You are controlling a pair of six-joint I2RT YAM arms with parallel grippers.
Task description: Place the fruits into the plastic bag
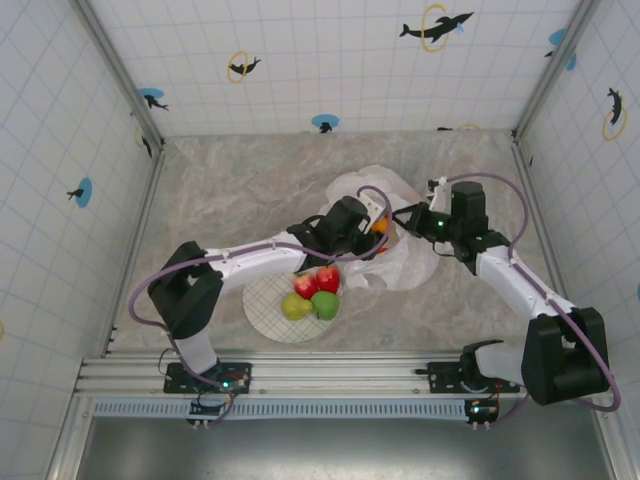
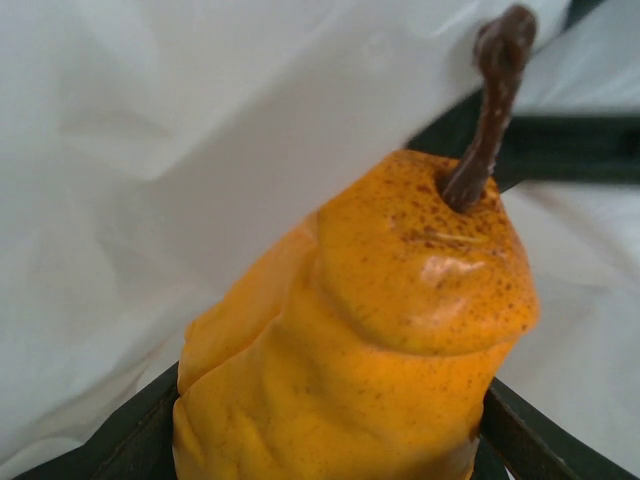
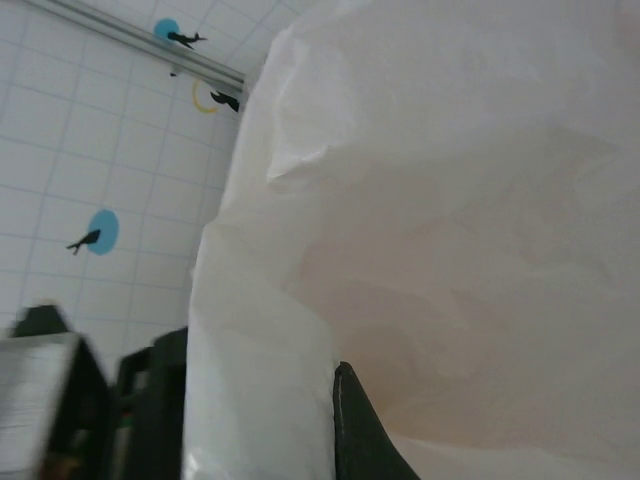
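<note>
- The left hand (image 1: 372, 225) reaches far across the marbled grey surface (image 1: 230, 180). It is about half open around an orange, speckled toy pear with a brown stem (image 2: 380, 330). Its two dark fingers (image 2: 540, 435) press the fruit's flanks, and the stem points away from the wrist.
- The pear sits at the mouth of the thin white translucent plastic bag (image 1: 405, 262), and crinkled film lies close behind it in the left wrist view. Held this way, it looks ready to drop inside once the fingers let go.
- The right hand (image 1: 405, 217) is closed tight on an edge of the bag. In its own wrist view the film hangs beside a dark finger (image 3: 360, 430). The pinch probably serves to lift the rim and keep the opening spread (a limp bag would otherwise sag shut).
- Four more glossy toy fruits (image 1: 328, 280), two red and two green, wait on the round cream plate with a grid pattern (image 1: 262, 318), near and to the left of the bag. The job looks well short of finished.
</note>
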